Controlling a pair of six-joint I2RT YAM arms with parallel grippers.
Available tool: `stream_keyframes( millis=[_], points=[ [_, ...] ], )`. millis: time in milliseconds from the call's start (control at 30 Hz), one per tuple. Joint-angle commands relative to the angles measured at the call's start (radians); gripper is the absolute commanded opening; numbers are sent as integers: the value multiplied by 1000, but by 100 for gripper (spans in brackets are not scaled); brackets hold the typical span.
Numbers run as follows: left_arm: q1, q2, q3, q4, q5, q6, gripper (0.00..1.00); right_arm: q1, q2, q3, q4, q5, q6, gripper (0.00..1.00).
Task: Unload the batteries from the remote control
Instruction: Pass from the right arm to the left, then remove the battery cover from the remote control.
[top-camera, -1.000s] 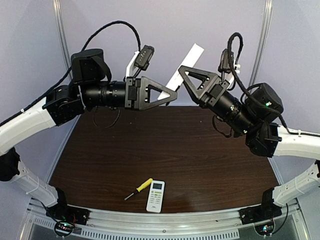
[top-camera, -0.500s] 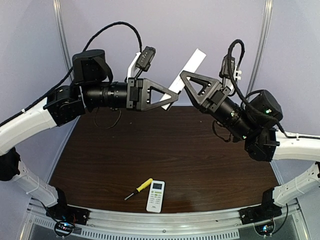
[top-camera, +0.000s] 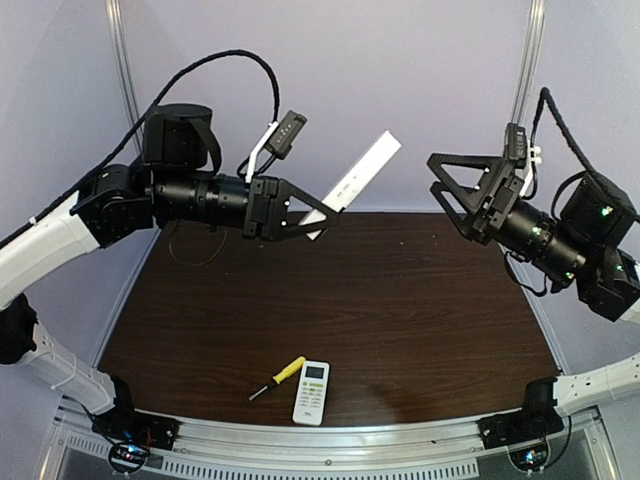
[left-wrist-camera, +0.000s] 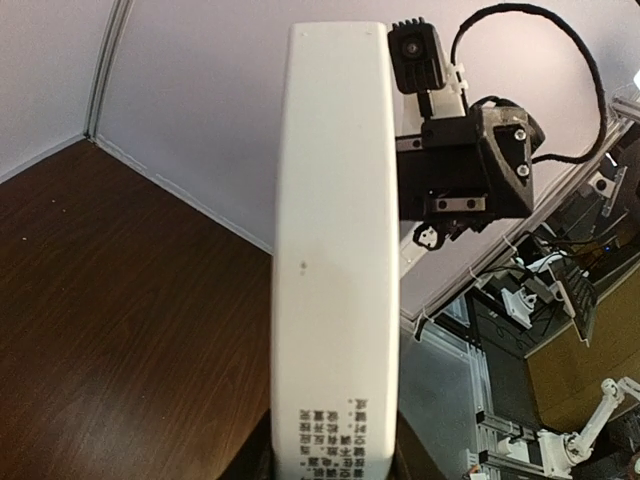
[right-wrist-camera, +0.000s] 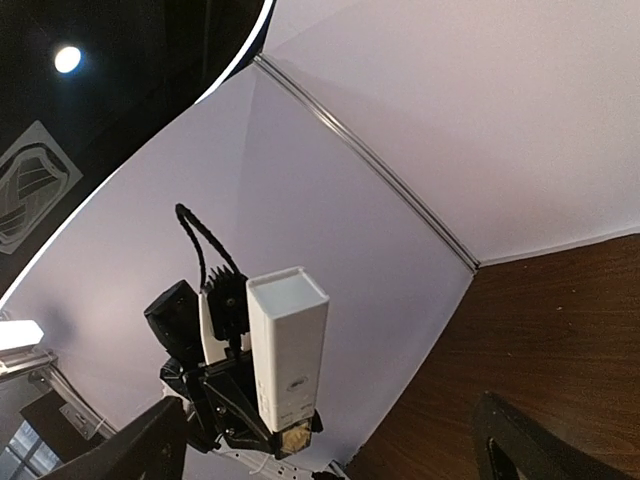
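Observation:
A long white remote control (top-camera: 358, 180) is held in the air above the far side of the table, pointing up and to the right. My left gripper (top-camera: 322, 214) is shut on its lower end. In the left wrist view the remote control (left-wrist-camera: 335, 250) fills the middle, printed text near the dark fingers (left-wrist-camera: 258, 462). My right gripper (top-camera: 438, 178) hangs open well to its right, with nothing in it. The right wrist view shows the remote control (right-wrist-camera: 288, 345) from afar between the open fingers (right-wrist-camera: 140, 445), with a gold-brown patch at its held end. No batteries can be made out.
A smaller white remote with a screen (top-camera: 312, 392) and a yellow-handled screwdriver (top-camera: 279, 377) lie on the brown table (top-camera: 400, 310) near the front edge. Purple walls close the back and sides.
My right gripper has opened and drawn away to the right from the long remote. My left gripper has kept its hold and shifted slightly left.

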Motion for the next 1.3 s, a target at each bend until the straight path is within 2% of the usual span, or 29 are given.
stream_keyframes(
  millis=[0,233,533,700,1067,1267],
  points=[
    [9,-23,69,-126,-65,129,1,-1,-92,46,-433,113,53,100],
    [9,3,87,-297,-146,238,0,1,-141,128,-741,135,153,100],
    [9,22,58,-421,-224,336,0,0,1,291,-1050,49,192,100],
    [3,13,3,-456,-270,395,0,0,29,310,-1092,-57,224,100],
    [-2,-22,-107,-463,-274,542,0,-10,63,338,-1061,-280,285,100],
    [-3,-24,-145,-463,-252,625,0,-21,96,337,-1059,-325,296,100]
  ],
)
